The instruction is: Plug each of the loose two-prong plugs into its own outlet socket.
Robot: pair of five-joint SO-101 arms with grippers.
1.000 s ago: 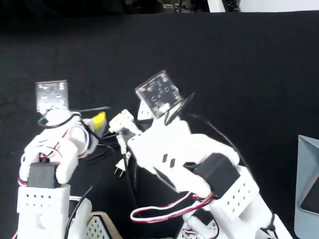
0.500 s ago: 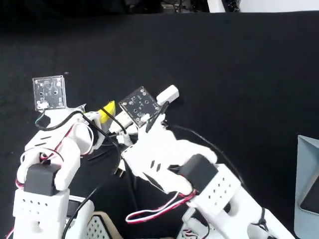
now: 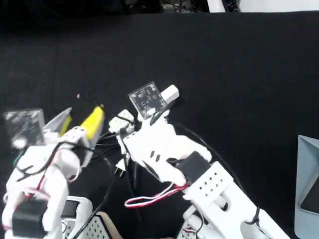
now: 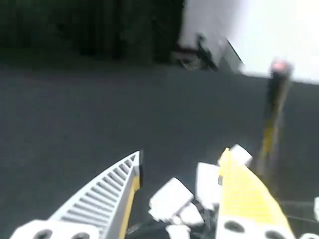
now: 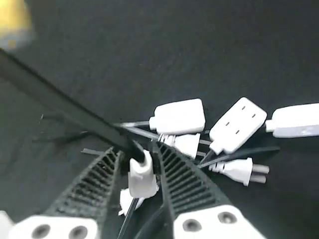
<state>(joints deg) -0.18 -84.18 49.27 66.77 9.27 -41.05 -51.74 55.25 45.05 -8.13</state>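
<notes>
Grips a white plug [image 5: 142,181] on a black cord [image 5: 60,107] in the clamped right gripper [image 5: 137,152], near the outlet sockets [image 5: 237,124]. Leaves another two-prong plug [image 5: 238,170] loose on the table [image 5: 149,50]. Shows the left gripper [image 4: 182,159] agape above. Looks barely begun, with no plug visibly seated.

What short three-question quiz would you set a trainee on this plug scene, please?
1. True or false: the left claw is shut on a plug.
2. What does the right claw grip? A) a white plug on a black cable; B) a screwdriver; C) nothing.
3. Fill in: the loose plug lying near the socket block shows ___ metal prongs.
Key: 1 false, it is open; 2 A; 3 two.
</notes>
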